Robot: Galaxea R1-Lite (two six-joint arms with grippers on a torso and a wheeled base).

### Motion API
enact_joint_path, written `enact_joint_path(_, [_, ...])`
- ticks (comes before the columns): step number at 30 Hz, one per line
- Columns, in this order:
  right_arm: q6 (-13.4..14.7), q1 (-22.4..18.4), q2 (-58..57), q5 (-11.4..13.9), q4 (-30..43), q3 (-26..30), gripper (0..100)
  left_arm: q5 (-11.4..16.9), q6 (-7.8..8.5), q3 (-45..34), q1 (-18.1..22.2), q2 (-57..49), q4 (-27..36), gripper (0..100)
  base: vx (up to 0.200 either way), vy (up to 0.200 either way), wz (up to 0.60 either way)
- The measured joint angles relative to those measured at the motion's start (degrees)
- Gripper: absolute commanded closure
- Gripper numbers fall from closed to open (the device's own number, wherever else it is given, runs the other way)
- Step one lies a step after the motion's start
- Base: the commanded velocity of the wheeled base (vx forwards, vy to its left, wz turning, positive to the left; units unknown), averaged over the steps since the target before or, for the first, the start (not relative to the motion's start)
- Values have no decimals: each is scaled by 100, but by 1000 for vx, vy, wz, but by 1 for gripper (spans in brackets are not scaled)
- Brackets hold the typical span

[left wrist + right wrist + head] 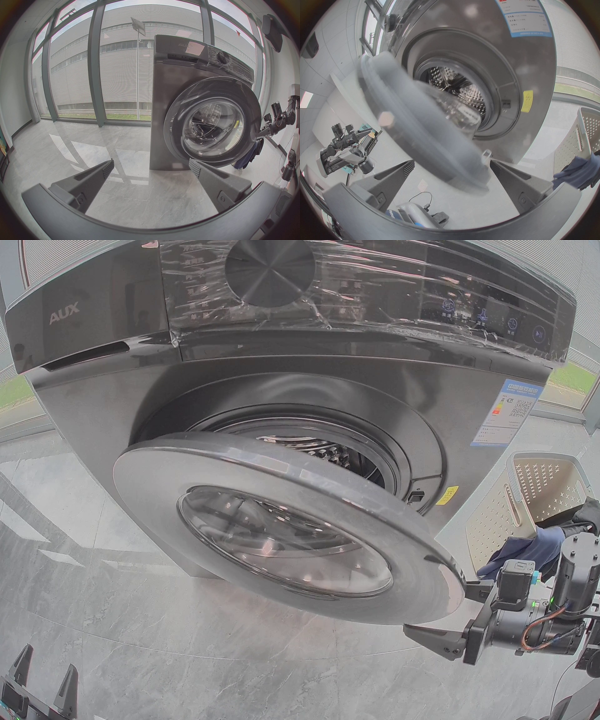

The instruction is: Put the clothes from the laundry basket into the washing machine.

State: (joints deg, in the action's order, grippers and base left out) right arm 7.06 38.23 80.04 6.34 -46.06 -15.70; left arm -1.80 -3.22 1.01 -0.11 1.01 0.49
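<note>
1. Clothes come last in this sweep. First, low and left of the washer, your left gripper hangs over the floor with its fingers apart, holding nothing.
2. At the washer's front, the round door stands open, tipped out towards you. Behind it you can see the metal drum.
3. At the door's right edge you have the right gripper. Its fingers are spread, one on either side of the rim. You cannot tell whether they touch it.
4. Right of the washer stands the pale perforated basket. The clothes, a dark blue bundle, hang over its near rim, just beside your right arm.
</note>
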Motion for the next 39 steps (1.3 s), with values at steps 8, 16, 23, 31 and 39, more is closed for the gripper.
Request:
enact_joint_path(8, [369, 315, -48, 15, 0, 215, 0, -2, -1, 0, 0, 0, 5, 0, 0, 0, 0])
enact_joint_path(16, [358, 254, -66, -35, -11, -17, 0, -2, 0, 0, 1, 2, 5, 0, -150, 0, 0])
enact_joint_path(23, [276, 335, 83, -10, -4, -34, 0, 0, 0, 0, 1, 0, 2, 0, 0, 0, 0])
enact_joint_path(31, [297, 494, 118, -38, -1, 157, 0, 0, -1, 0, -2, 0, 2, 0, 0, 0, 0])
enact_joint_path(39, [249, 330, -133, -267, 60, 1022, 0, 0, -1, 0, 0, 0, 0, 0, 0, 0, 0])
